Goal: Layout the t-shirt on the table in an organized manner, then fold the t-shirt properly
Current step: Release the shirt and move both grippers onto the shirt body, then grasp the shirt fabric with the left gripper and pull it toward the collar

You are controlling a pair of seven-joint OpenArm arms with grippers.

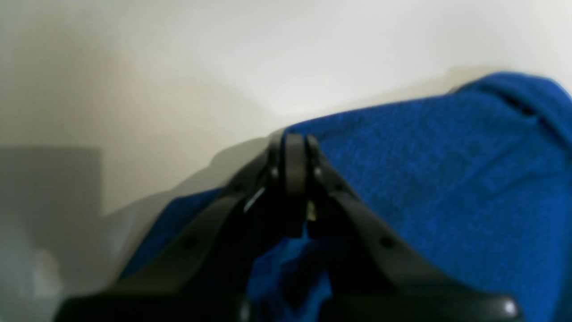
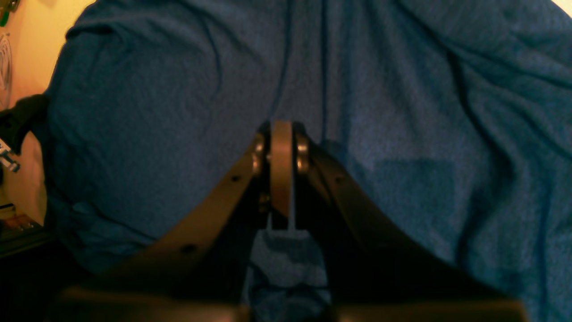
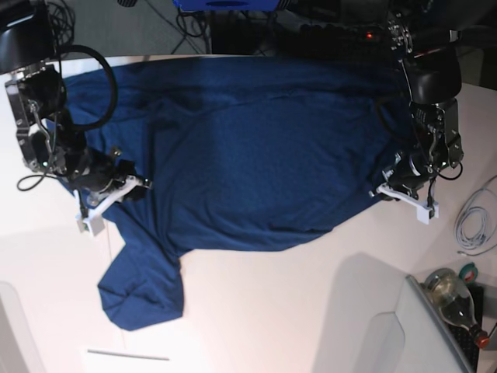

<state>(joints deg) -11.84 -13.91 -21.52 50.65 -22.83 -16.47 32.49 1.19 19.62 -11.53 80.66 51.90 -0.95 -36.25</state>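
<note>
On the table (image 3: pixel 295 303), the t-shirt (image 3: pixel 248 148) stretches left-right.

Overhead light falls even and bright on the white table (image 3: pixel 295 311), with soft grey shadows near the front corners. The left wrist view is blurred throughout, the t-shirt (image 1: pixel 447 179) oversaturated electric blue, the background hazy. The right wrist view is dim, yellow-tinted and grainy, its foreground nearly black.

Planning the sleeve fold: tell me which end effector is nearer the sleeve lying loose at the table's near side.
The right end effector is nearer, just above that sleeve at the t-shirt's edge. The left end effector grips the opposite edge, far across the table.
</note>
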